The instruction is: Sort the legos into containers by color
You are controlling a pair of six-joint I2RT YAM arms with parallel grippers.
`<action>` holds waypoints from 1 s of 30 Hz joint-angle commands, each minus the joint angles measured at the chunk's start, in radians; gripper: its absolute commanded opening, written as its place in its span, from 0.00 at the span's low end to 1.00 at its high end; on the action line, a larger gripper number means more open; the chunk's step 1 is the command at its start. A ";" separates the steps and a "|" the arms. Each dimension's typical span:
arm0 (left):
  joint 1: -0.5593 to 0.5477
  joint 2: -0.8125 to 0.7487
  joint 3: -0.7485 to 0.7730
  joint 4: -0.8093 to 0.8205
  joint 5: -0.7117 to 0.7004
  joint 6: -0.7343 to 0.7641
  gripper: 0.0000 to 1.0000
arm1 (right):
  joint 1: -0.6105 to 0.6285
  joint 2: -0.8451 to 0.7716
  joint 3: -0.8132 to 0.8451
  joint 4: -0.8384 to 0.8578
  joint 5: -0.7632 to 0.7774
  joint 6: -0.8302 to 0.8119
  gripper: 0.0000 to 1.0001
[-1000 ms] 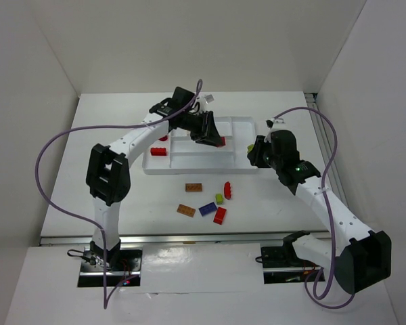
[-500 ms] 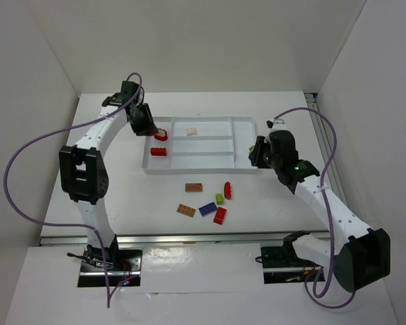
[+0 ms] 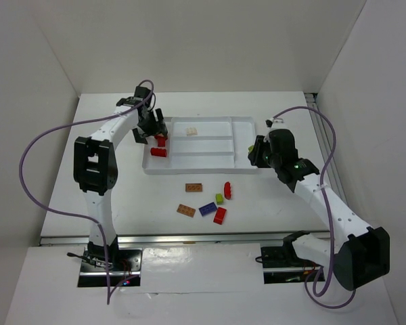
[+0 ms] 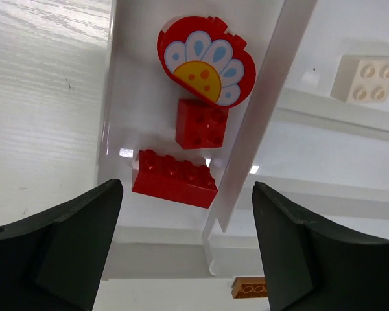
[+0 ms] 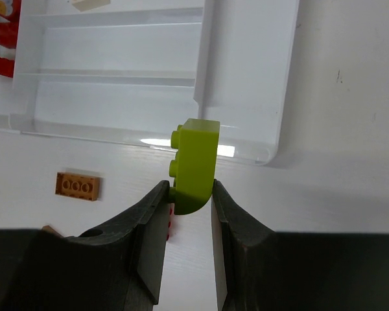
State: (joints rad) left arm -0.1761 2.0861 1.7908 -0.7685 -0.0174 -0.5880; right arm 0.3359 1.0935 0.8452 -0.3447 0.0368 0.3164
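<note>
The right end effector [image 5: 187, 189], pinching a lime green lego [image 5: 196, 162], should go farther over the tray's right compartment [image 5: 246, 78] before releasing; the left end effector [image 4: 185, 189] hangs spread.

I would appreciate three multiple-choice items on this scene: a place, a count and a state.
1. The cream brick lies: A in a narrow tray slot; B atop the tray's rim; C outside the tray.
2. Red pieces in the tray's left section: A one; B three; C five.
3. The right gripper is: A open; B shut on the lime green brick; C shut, empty.
Key: 1A, walls flank it; 2B, three show there; 3B, fingers press its sides.
</note>
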 commanded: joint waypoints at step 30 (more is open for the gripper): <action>-0.204 -0.474 -0.166 0.130 -0.082 0.033 0.87 | 0.118 0.736 0.524 0.127 -0.023 0.039 0.55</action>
State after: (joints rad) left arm -0.3687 1.6386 1.6005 -0.6426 -0.0845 -0.5533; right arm 0.4522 1.7969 1.2705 -0.2478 0.0032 0.3508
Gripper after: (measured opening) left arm 0.876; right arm 0.507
